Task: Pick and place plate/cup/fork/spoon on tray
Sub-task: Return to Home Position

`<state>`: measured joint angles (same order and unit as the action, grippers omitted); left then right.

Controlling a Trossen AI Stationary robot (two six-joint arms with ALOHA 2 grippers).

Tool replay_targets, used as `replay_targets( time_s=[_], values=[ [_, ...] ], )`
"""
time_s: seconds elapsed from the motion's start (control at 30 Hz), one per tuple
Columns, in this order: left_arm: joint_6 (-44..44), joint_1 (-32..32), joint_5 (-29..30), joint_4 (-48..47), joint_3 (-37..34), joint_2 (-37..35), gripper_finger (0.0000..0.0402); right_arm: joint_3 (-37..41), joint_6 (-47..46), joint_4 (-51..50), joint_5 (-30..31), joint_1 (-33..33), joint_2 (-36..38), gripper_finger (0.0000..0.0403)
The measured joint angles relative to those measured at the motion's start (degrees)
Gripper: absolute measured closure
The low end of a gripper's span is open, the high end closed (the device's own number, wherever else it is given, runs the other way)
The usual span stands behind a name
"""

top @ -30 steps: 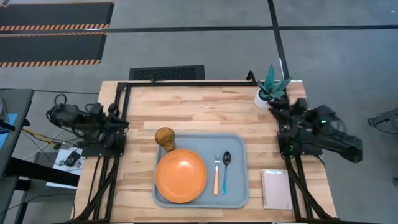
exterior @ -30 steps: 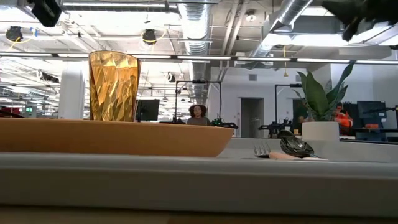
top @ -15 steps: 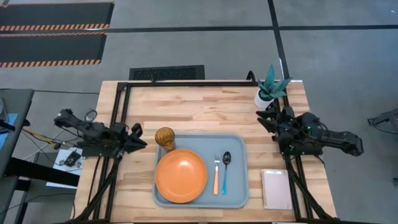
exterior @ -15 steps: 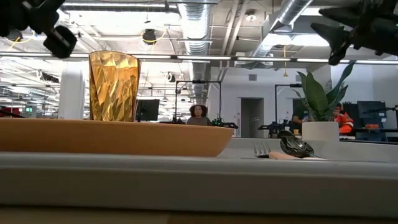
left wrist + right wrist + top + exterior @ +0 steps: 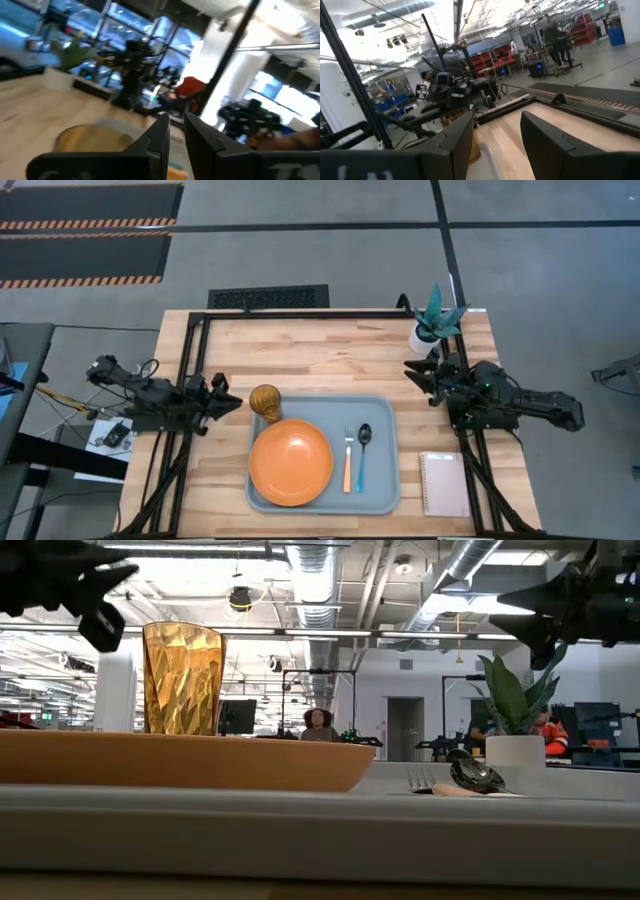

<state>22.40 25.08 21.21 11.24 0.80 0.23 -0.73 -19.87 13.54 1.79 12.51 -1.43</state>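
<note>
Tray (image 5: 385, 480) close to the near edge of the wooden table (image 5: 320, 355), loaded with what? — DESK

Orange plate (image 5: 291, 462) flat on the left half, filling most of it. Right of that, fork (image 5: 348, 463) and spoon (image 5: 362, 455) side by side, handles toward the near edge, close together; touching or not, hard to say. Pink notebook (image 5: 443, 483) off the tray, on the bare wood just beside its right rim. — PHOTOGRAPHER

And the cup (image 5: 265, 401)? — DESK

Upright at the tray's far left corner, just behind the plate; amber and faceted in the level view. — PHOTOGRAPHER

Claws, farther back? — DESK

Left gripper (image 5: 230, 392) in the air over the table's left side, level with the cup and just left of it, pointing toward it without touching. Fingers a narrow gap apart in the wrist view, gripping nothing. Right gripper (image 5: 413, 375) over the right side, beyond the tray's far right corner, fingers parted wider, likewise empty. — PHOTOGRAPHER

Beyond that? — DESK

White pot (image 5: 424, 338) with a green plant (image 5: 440, 308) at the table's far right corner, just behind the right gripper. Past the table, in the level view, a workshop hall with ceiling ducts (image 5: 320, 580) and a person (image 5: 318, 723) far off. — PHOTOGRAPHER
</note>
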Motion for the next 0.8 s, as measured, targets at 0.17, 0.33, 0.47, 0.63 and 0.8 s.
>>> replay_targets(
  time_s=[0.17,0.33,0.47,0.63,0.8],
  values=[
    [1.7,0.0,4.7,-3.2,0.0,0.0,0.0358,0.0,0.0,-5.8,-0.1,0.0,0.0,0.0214],
    [1.8,0.0,7.7,-3.8,0.0,0.0,0.0358,0.0,-1.1,-7.4,-0.1,-0.1,0.0,0.0214],
    [1.8,0.0,7.7,-6.1,0.0,0.0,0.0358,-0.1,-1.3,-11.6,-0.1,-0.1,0.0,0.0214],
    [2.3,0.0,7.6,-7.2,0.0,0.0,0.0358,-0.2,-1.3,-13.2,-0.4,-0.1,0.0,0.0214],
    [0.9,0.0,7.6,-7.3,0.0,0.0,0.0358,-0.2,-1.2,-13.5,-0.3,0.0,0.0,0.0214]
  ],
)
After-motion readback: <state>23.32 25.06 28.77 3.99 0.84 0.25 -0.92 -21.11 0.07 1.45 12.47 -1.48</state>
